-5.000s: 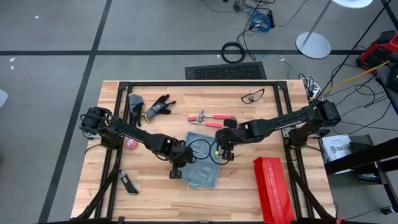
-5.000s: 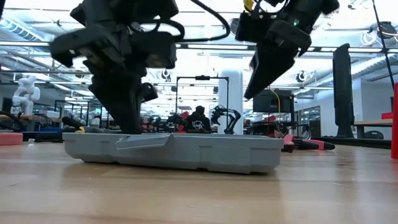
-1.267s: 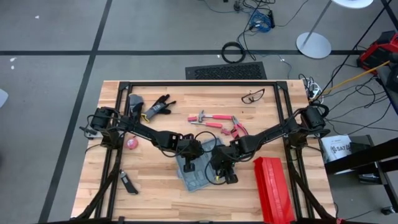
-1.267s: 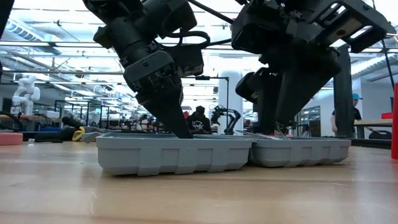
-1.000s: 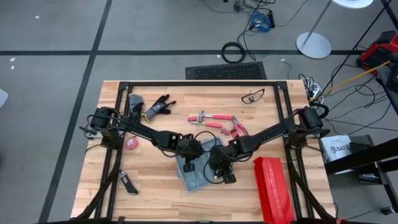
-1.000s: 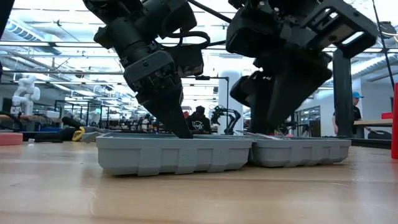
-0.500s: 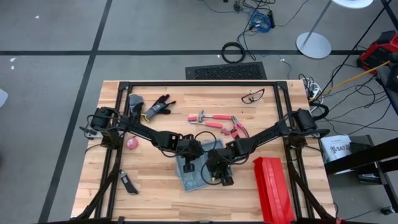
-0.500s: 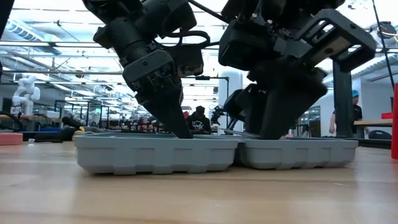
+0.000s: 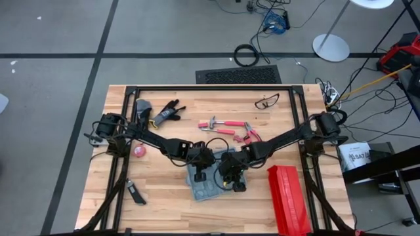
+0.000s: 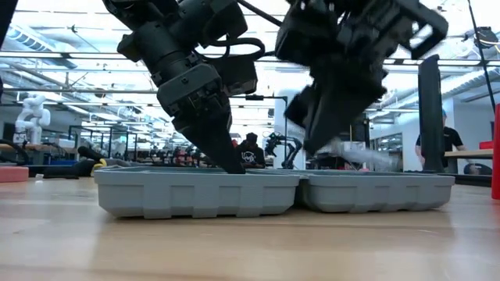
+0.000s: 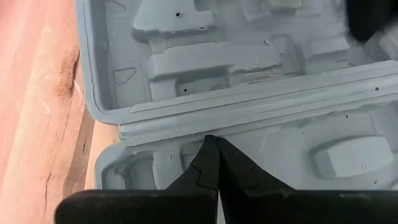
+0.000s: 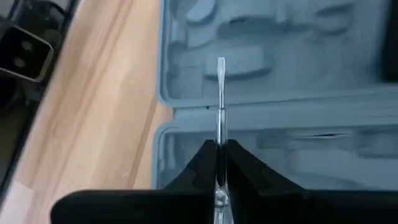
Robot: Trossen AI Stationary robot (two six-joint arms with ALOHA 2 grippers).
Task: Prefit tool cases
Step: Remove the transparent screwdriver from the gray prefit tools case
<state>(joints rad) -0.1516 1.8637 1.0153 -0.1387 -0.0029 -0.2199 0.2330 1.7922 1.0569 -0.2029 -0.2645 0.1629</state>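
The tool case (image 9: 209, 185) lies open and flat on the table (image 9: 164, 210), near the middle and toward the front edge, between the two grippers; both halves face up, joined at the hinge. The left gripper (image 11: 211, 144) has its fingers pressed together on nothing, with the tips resting on the case just beside the hinge ridge; it appears to be pinning the case down. The right gripper (image 12: 220, 149) is pinching the thin metal shaft of a screwdriver (image 12: 220, 99), flat tip pointing out ahead of the fingers, held above the other half of the case. Risk: the hold is on a smooth, narrow shaft, so the screwdriver may swivel or slip through the fingers on the way down and miss its slot; a tip that meets a moulded ridge rather than a recess could jam or push the case sideways; if the left gripper lifts off too soon, the light plastic case may slide or tip at the hinge. Contents: the moulded slots (image 11: 205, 59) that can be seen in both wrist views are bare; no tool is seated in any visible recess; parts of the case are hidden under the arms, so those cannot be judged. A red ribbed box (image 9: 287, 200) stands well apart to the right; its contents cannot be seen.
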